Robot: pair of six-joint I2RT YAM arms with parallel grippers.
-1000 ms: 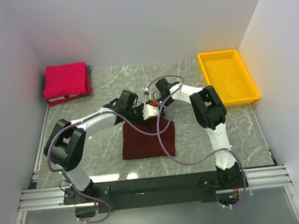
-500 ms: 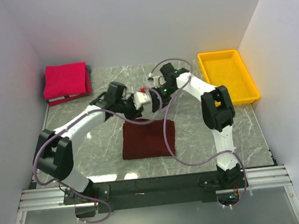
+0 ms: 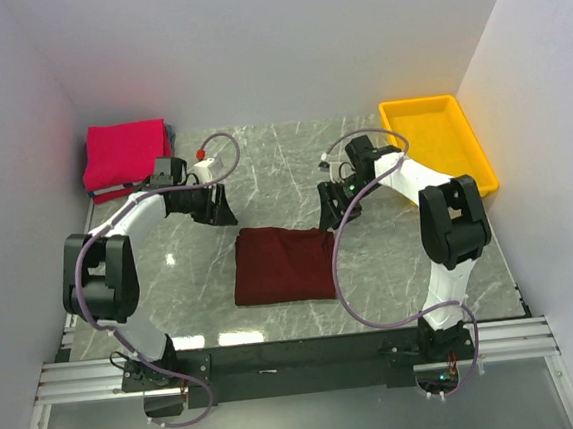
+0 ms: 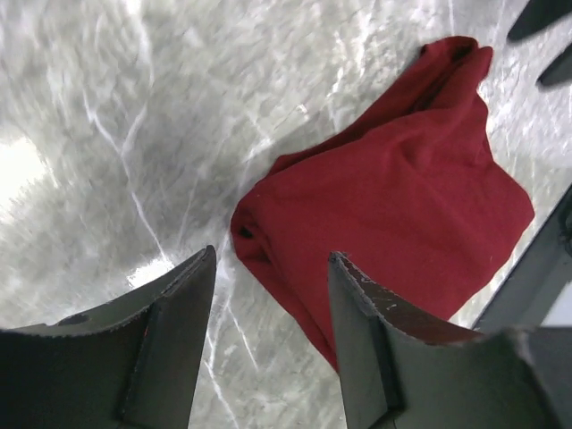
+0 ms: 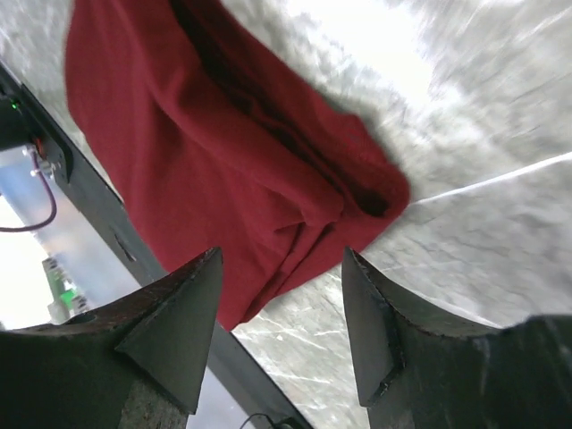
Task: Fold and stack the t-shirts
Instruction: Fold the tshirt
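The dark maroon t-shirt (image 3: pixel 283 264) lies folded in a rough square on the marble table, near the front middle. It also shows in the left wrist view (image 4: pixel 393 197) and the right wrist view (image 5: pixel 223 170). The bright pinkish-red t-shirt (image 3: pixel 124 152) lies folded at the back left on a small stack. My left gripper (image 3: pixel 222 206) is open and empty, above the table left of the maroon shirt's far edge (image 4: pixel 273 259). My right gripper (image 3: pixel 329 211) is open and empty, beside the shirt's far right corner (image 5: pixel 281 259).
A yellow plastic tray (image 3: pixel 479 173) stands at the back right. White walls close in the table on three sides. A black rail (image 3: pixel 279 356) runs along the front edge by the arm bases.
Both grippers have let go of the maroon shirt's far edge and moved apart, the left toward the back left, the right toward the right. The shirt now lies flat and folded.
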